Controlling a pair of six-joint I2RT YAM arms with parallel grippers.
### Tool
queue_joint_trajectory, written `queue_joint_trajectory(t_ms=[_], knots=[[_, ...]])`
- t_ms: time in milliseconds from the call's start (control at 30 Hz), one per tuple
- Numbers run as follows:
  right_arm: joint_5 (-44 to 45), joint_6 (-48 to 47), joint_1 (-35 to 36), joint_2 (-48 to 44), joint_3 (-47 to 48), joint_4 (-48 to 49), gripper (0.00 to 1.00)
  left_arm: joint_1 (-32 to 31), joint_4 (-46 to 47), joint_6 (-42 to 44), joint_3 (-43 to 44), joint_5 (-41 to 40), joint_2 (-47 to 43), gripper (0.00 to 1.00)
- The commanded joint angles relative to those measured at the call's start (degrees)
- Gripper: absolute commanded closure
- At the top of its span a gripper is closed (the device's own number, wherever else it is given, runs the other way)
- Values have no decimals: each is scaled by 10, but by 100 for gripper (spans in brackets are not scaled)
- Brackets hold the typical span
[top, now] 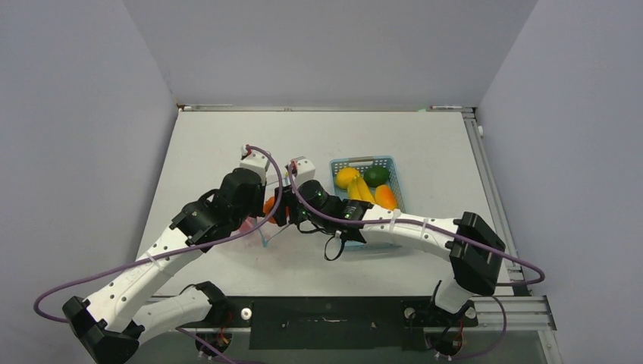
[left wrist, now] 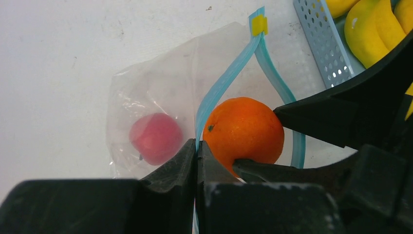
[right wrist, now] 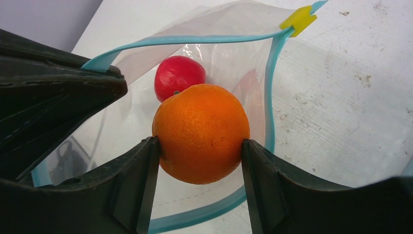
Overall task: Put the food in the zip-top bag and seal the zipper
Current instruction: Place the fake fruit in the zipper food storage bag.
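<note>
The loading step is in hand: the orange is clamped in the right gripper at the mouth of the bag, which is held up above the table. The mouth is held open by the left gripper, pinched shut on the zipper. The apple is already inside (more fruit lies in the basket). Next, the orange should be pushed deeper and released.

bright even light, soft faint shadows, wrist views sharp mid-frame — near fingers dark, slightly blurred
</note>
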Motion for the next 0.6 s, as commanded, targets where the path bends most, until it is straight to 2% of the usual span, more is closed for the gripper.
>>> queue_joint_trajectory(t_ms=[0, 200, 333, 567], knots=[[41, 18, 5, 15, 34, 25, 63, 4, 27, 0, 4, 7, -11, 100], [70, 35, 5, 43, 50, 37, 60, 4, 27, 1, 5, 9, -8, 100], [86, 41, 5, 51, 61, 42, 49, 3, 27, 2, 5, 11, -4, 100], [96, 44, 5, 49, 68, 46, 16, 3, 27, 3, 3, 9, -3, 100]])
